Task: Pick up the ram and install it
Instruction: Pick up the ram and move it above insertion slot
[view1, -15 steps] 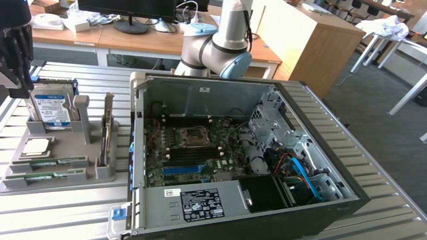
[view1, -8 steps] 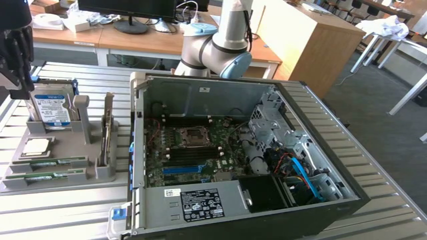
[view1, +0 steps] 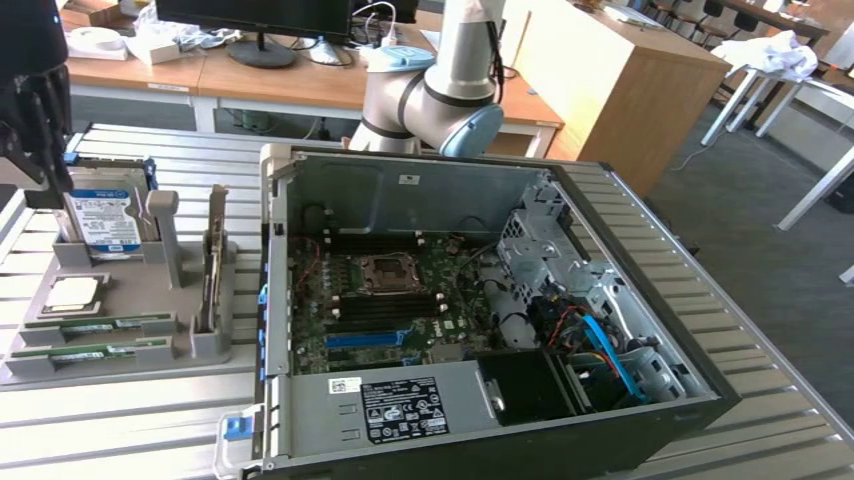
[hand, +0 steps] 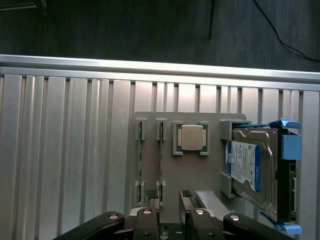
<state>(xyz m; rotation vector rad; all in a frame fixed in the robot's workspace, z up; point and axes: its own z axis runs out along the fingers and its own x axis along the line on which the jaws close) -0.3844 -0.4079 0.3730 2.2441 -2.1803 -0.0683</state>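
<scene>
Ram (hand: 161, 160) stands on edge in the gray holder tray (hand: 170, 170) on the tabletop (hand: 65, 150), beside a second stick (hand: 140, 160). Its long axis runs straight away from the tool (hand: 169, 195), which hangs spread and empty, apparently straddling its near end.

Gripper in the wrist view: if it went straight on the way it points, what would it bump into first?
Most likely the ram stick in the grey holder, which lines up between the fingers of the open gripper. How far off it is remains unclear.
</scene>
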